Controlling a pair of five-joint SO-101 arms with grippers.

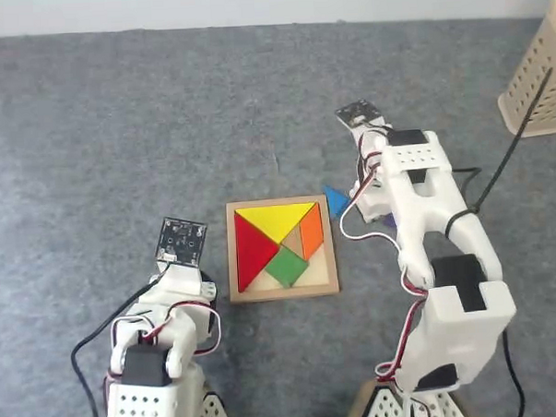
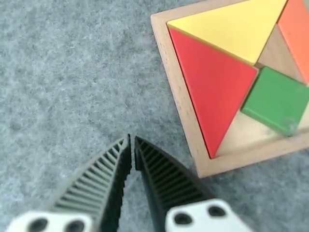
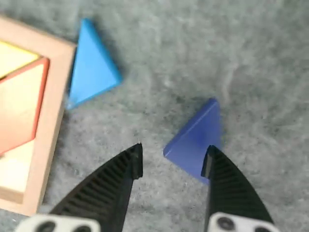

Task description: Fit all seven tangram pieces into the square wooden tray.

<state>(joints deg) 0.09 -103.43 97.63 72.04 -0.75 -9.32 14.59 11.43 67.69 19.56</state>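
A pale-brown square wooden tray (image 1: pixel 283 291) at the centre of the high view holds a yellow large triangle piece (image 1: pixel 277 220), a red large triangle piece (image 1: pixel 252 251), a green square piece (image 1: pixel 286 265) and an orange parallelogram piece (image 1: pixel 312 231). Just right of it lie a sky-blue small triangle piece (image 3: pixel 91 67) and a darker indigo-blue triangle piece (image 3: pixel 195 140). The felt-like table cover (image 1: pixel 118 132) is mottled grey. The left gripper (image 2: pixel 132 141) and right gripper (image 3: pixel 174 151) have black ribbed fingers (image 2: pixel 159 169) on white bodies. At the upper right edge is a cream basket (image 1: pixel 540 77) patterned with rows of slots.

We see a grey felt-like mat (image 1: pixel 118 132) covering the whole tabletop, w/ faint creases & soft, even light across it. Along the far edge runs a pale strip (image 1: pixel 251 6), wall or board, we can't tell which. At far right stands a cream perforated basket (image 1: pixel 542 72), cut off by the frame edge.
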